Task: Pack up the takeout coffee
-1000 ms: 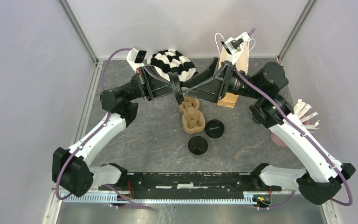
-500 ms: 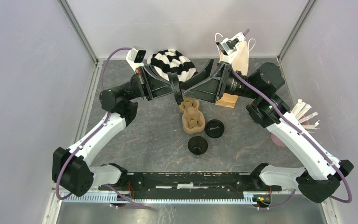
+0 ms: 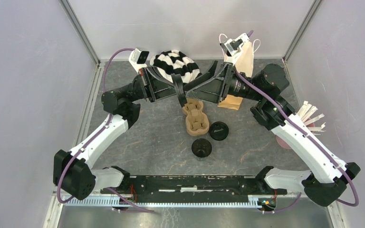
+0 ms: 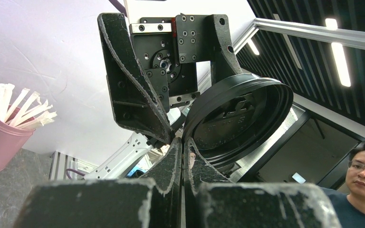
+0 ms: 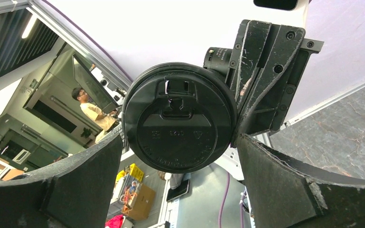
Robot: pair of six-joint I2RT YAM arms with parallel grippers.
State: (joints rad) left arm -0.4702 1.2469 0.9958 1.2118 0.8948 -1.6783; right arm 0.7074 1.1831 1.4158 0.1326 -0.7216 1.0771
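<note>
Right wrist: left pincer is pinching the rim of a black lid near the carrier; right pincer is gaping wide, facing it.

No readable text anywhere; embossed marks on black lid too faint to make out.

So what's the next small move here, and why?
Probably close the right gripper on the flat round black plastic lid: its open jaws flank the lid on both sides, while the left gripper pinches it by the rim in mid-air.
</note>
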